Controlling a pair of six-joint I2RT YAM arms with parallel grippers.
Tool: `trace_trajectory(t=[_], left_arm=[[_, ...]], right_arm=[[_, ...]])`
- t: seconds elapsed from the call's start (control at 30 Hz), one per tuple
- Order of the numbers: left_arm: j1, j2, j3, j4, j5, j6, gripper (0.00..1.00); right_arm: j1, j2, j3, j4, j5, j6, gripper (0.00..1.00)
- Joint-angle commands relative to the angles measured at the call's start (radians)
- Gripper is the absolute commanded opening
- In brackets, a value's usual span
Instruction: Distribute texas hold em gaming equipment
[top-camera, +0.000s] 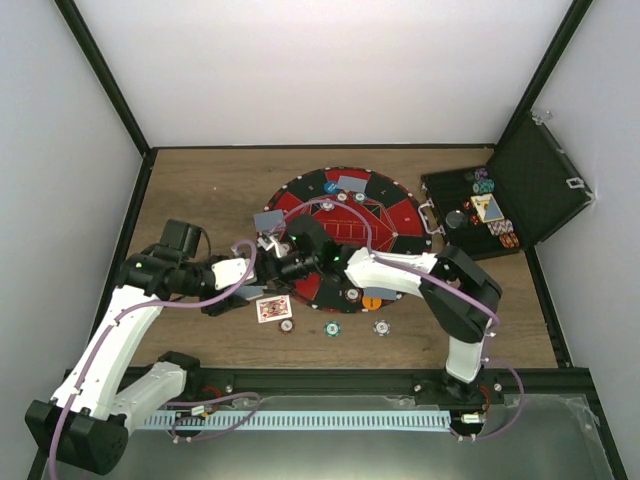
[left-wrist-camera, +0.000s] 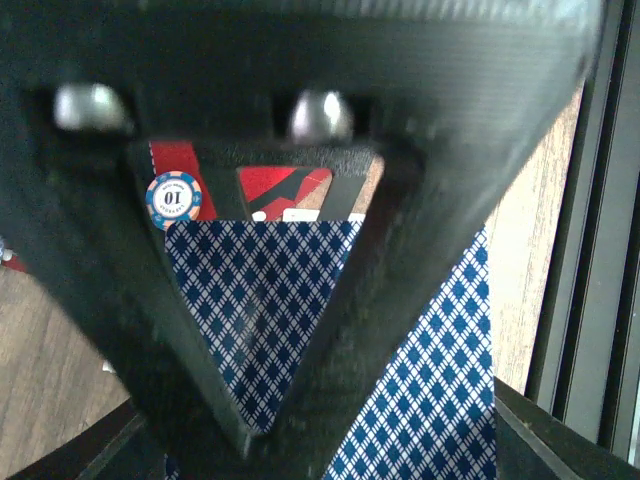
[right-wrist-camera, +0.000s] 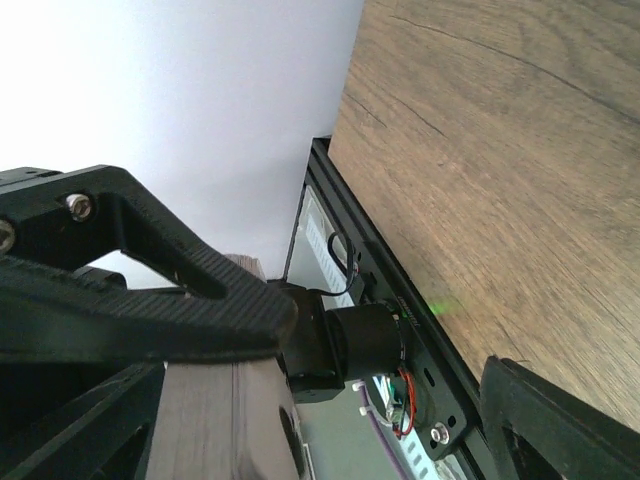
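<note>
A round red-and-black poker mat (top-camera: 392, 215) lies mid-table. My left gripper (top-camera: 242, 288) hovers at the mat's left edge, holding a playing card (top-camera: 269, 218). In the left wrist view that card's blue diamond back (left-wrist-camera: 440, 380) fills the space between the fingers of the left gripper (left-wrist-camera: 260, 440), and a blue "10" chip (left-wrist-camera: 173, 197) shows beyond it. My right gripper (top-camera: 285, 266) sits just right of the left one, turned sideways. Seen from its own wrist, the right gripper (right-wrist-camera: 390, 390) is open and holds nothing. A face-up card (top-camera: 274, 308) and three chips (top-camera: 332, 328) lie in front of the mat.
A black hinged case (top-camera: 530, 185) stands open at the right with chips and cards inside. Another card (top-camera: 350, 183) and a blue chip (top-camera: 331, 186) rest on the mat's far side. An orange chip (top-camera: 372, 300) sits at its near edge. The black frame rail (right-wrist-camera: 400, 300) borders the table.
</note>
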Motion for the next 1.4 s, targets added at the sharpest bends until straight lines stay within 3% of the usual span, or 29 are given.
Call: trace_trajectory(t=[0.0, 0.47, 0.93, 1.2, 1.37], left_arm=[[0.003, -0.005, 0.015, -0.005, 0.025, 0.009, 0.04], [0.003, -0.002, 0.026, -0.011, 0.02, 0.014, 0.04], [0.002, -0.004, 0.016, -0.003, 0.021, 0.013, 0.04], [0.002, 0.002, 0.014, 0.003, 0.027, 0.011, 0.04], [0.002, 0.002, 0.013, 0.002, 0.025, 0.01, 0.04]], right_arm=[[0.02, 0.048, 0.067, 0.039, -0.047, 0.01, 0.86], [-0.061, 0.021, -0.019, 0.0, -0.028, -0.019, 0.77], [-0.079, -0.082, -0.083, -0.082, 0.034, -0.07, 0.55], [-0.028, -0.056, 0.011, -0.092, 0.019, -0.1, 0.67], [0.007, 0.02, 0.082, -0.078, -0.014, -0.097, 0.69]])
